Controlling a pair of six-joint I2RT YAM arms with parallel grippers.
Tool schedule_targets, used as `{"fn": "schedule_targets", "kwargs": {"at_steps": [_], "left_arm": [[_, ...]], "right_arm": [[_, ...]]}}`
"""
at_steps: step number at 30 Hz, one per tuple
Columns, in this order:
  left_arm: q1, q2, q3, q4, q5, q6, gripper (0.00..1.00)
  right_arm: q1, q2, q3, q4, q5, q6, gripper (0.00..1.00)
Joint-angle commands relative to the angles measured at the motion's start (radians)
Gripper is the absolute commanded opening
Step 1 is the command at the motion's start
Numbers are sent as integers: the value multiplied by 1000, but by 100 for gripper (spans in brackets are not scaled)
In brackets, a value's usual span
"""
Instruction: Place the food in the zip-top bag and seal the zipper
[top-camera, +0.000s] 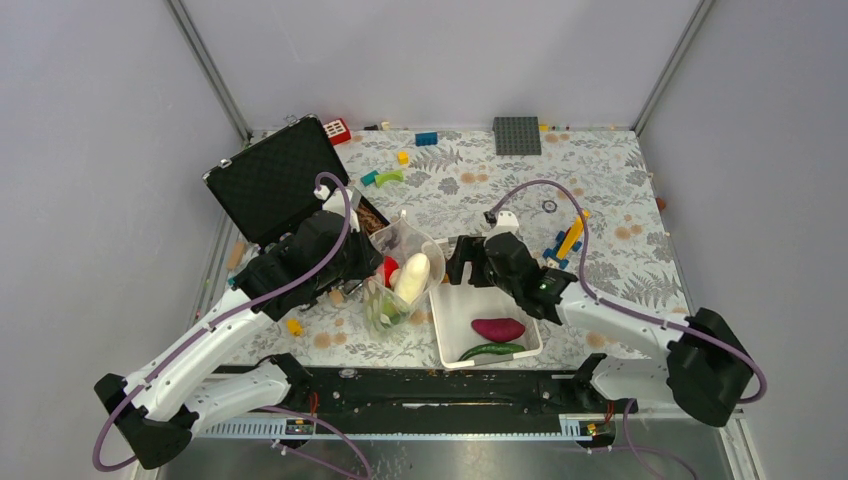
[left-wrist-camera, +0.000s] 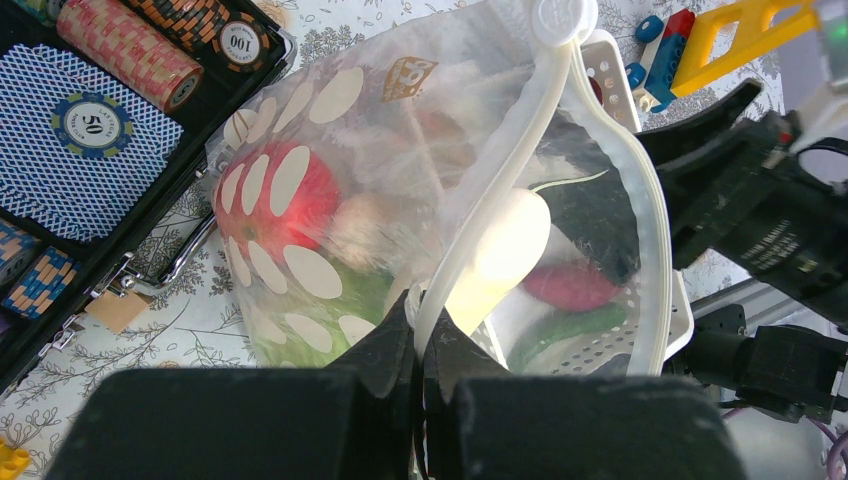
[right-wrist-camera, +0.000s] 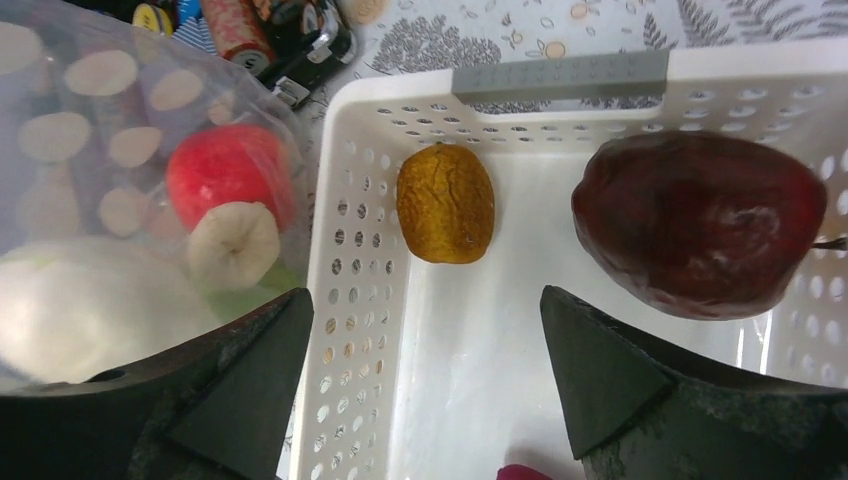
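My left gripper (left-wrist-camera: 424, 335) is shut on the zipper (left-wrist-camera: 500, 190) edge of the zip-top bag (top-camera: 400, 280), holding its mouth up and open. Inside the bag I see a red tomato (left-wrist-camera: 275, 205), green cabbage (left-wrist-camera: 350, 295) and the white radish (top-camera: 412, 276). My right gripper (right-wrist-camera: 425, 340) is open over the white basket (right-wrist-camera: 350, 250), beside the bag. In the basket lie the brown oval (right-wrist-camera: 445, 203), the dark-red bulb (right-wrist-camera: 697, 222), the purple sweet potato (top-camera: 497, 328) and the long green pepper (top-camera: 492, 350).
An open black case (top-camera: 275, 180) with poker chips (left-wrist-camera: 130, 55) lies left of the bag. Toy bricks (top-camera: 570, 238) are scattered behind the basket, with a grey baseplate (top-camera: 517, 135) at the back. The table's front rail runs just below the basket.
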Motion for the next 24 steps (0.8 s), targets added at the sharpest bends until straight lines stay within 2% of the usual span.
{"fn": "schedule_targets", "kwargs": {"at_steps": [1,11,15,24], "left_arm": [[4,-9,-10,52,11,10,1],[4,-9,-11,50,3,11,1],[3,-3,-9,50,4,13,1],[4,2,-8,51,5,12,1]], "right_arm": [[-8,73,11,74,34,102,89],[-8,273,96,104,35,162,80],[-8,318,99,168,33,178,78],[-9,382,104,184,61,198,75]]}}
